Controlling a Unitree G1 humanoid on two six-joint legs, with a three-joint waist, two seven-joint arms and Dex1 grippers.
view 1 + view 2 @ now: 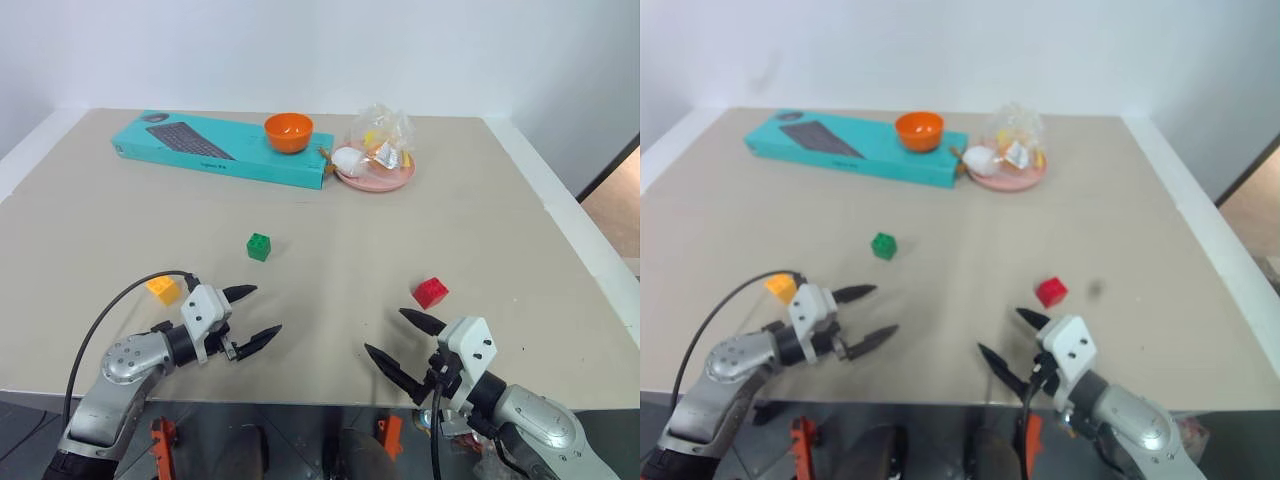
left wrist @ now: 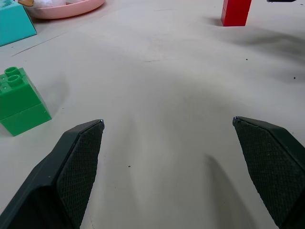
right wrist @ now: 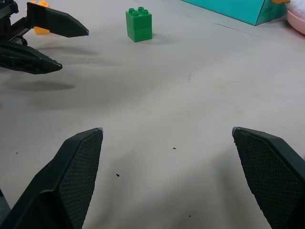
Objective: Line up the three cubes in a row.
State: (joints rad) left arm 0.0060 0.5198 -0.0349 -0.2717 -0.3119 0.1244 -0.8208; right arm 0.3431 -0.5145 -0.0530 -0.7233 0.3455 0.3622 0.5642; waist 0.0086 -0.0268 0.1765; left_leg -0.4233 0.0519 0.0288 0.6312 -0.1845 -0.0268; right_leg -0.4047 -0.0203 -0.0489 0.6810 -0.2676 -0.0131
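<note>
Surface: beige table (image 1: 330, 215) filling most of the head views, with a white wall behind it along the top of the frame.
Green cube (image 1: 259, 246): sits alone on the bare tabletop, a little left of centre in the head view, studs up; also at the far left edge of the left wrist view and near the top of the right wrist view.
Red cube (image 1: 431, 292): rests right of centre in the head view, just above the right gripper's upper fingertip and apart from it.
Yellow-orange cube (image 1: 163, 289): lies at lower left of the head view, just beside the left gripper's white housing and partly hidden by the black cable.
Cube layout: the three stand well apart, green highest in the frame, red and yellow-orange lower on either side.
Left gripper (image 1: 250, 317): lower left of the head view, black fingers spread wide, nothing between them, above the table.
Right gripper (image 1: 402, 341): lower right of the head view, fingers likewise spread apart and empty.
Teal box (image 1: 220, 148): long and flat, upper left of the frame.
Orange bowl (image 1: 288, 131): rests on the teal box's right end.
Pink plate (image 1: 375, 176): just right of the box, carrying a crumpled clear bag (image 1: 380, 135).
</note>
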